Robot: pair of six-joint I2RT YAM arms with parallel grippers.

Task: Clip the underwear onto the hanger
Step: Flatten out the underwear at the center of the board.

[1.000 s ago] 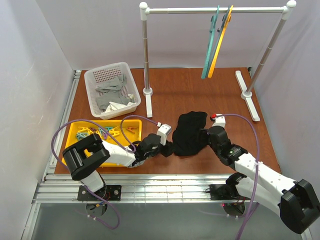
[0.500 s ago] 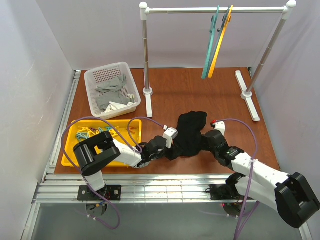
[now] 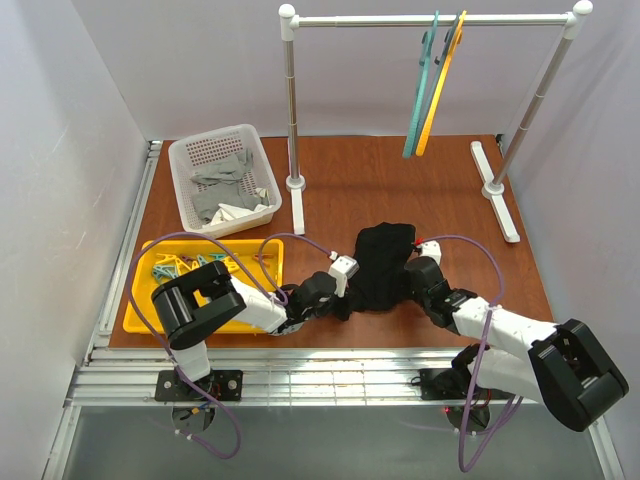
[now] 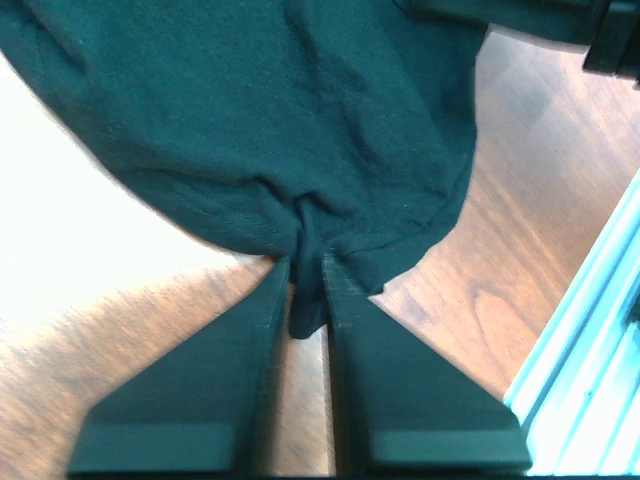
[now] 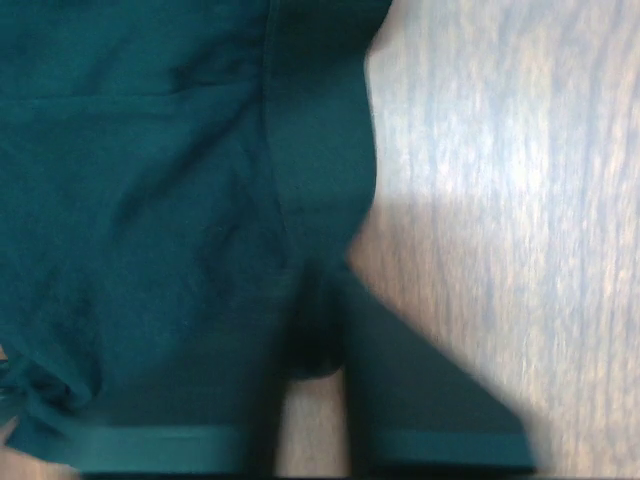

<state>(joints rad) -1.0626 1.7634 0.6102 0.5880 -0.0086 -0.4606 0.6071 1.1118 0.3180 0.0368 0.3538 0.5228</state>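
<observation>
Underwear (image 3: 385, 262) lay on the table (image 3: 400, 190), near its front. Spread a second earlier, the left hand (image 4: 305, 272) and right hand (image 5: 316, 345) each pinched its hem at opposite sides, seemingly ready to lift it toward the hanger (image 3: 420, 95).

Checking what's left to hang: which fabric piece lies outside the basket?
The black underwear, lying on the table. The grey cloths all sit inside the white basket.
</observation>
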